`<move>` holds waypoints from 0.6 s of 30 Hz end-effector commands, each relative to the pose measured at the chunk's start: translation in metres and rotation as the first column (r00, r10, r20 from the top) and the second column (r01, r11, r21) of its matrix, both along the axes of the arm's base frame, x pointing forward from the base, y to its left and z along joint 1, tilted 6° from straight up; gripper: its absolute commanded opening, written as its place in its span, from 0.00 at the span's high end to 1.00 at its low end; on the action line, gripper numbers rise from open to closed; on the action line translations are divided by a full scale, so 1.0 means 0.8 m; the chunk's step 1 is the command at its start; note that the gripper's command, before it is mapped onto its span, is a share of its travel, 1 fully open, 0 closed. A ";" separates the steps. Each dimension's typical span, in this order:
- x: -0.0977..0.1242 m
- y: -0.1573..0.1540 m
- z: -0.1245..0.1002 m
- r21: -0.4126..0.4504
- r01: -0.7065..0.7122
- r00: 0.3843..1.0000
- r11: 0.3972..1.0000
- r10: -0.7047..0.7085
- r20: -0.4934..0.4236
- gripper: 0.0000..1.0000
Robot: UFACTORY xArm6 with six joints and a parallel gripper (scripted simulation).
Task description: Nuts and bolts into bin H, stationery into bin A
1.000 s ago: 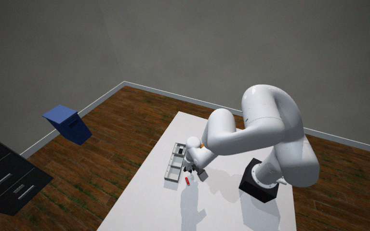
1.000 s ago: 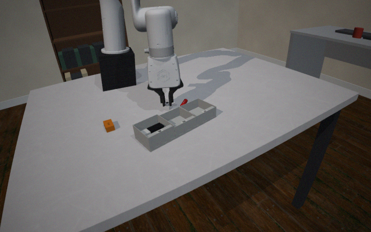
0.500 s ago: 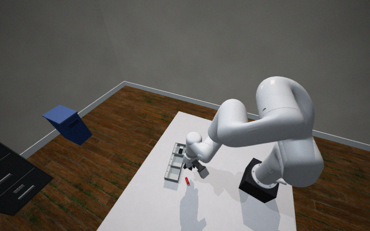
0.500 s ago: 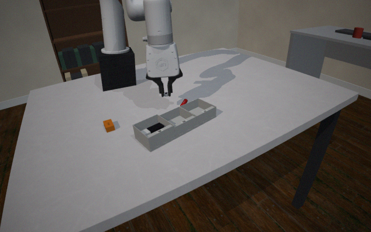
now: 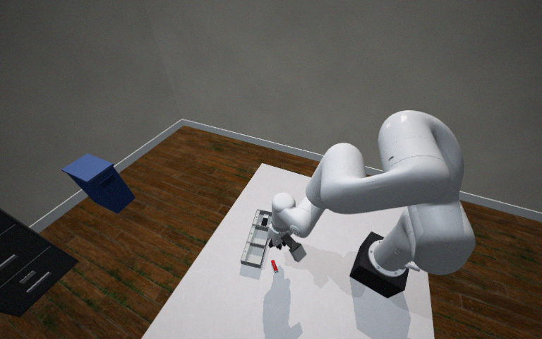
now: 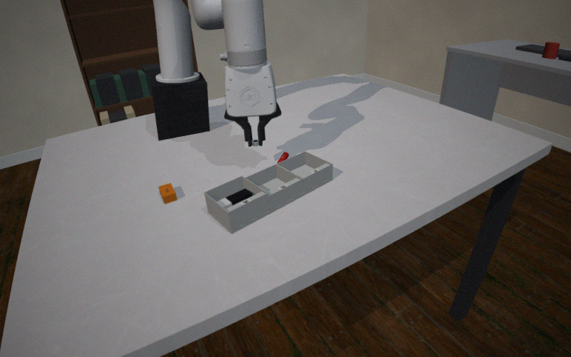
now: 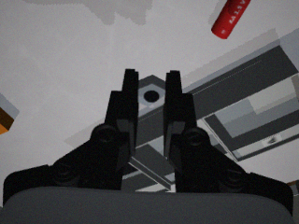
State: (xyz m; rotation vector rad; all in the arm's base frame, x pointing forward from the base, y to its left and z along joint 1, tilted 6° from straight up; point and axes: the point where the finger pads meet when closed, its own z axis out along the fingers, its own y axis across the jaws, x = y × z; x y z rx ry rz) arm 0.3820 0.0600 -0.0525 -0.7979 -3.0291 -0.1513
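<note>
Black fingers of the hand (image 6: 254, 140) stand nearly together, clamped on a small grey nut (image 7: 151, 95) whose dark hole shows between the tips near the middle of the wrist view; in the exterior view the hand hangs straight down, upper centre of the frame, with the nut (image 6: 255, 143) a pale speck at the fingertips, lifted off the table (image 6: 378, 138); the hand's shadow lies on the white surface below and to the left of it.

Just right of and below the hand in the exterior view lies a red battery (image 6: 282, 157), partly hidden behind the far wall of the bins; the wrist view has it in the upper right corner (image 7: 235, 7), slanted, with pale lettering along its side that reads AA 1.5 V; the top view shows it (image 5: 274, 265) just beside the near end of the bins.

Grey bins (image 6: 236, 216), three joined in a row, run from lower centre toward the right of the exterior frame; the nearest bin holds a black flat thing (image 6: 239, 195); the other two show only small pale patches on their floors; letters on the bins cannot be made out.

Left of the bins, apart from them, an orange block (image 6: 167, 193) rests on the table; a sliver of it (image 7: 6, 121) shows at the left edge of the wrist view.
</note>
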 end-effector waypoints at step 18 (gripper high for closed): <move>0.093 -0.022 0.005 0.008 0.266 0.964 0.964 -0.265 -0.019 1.00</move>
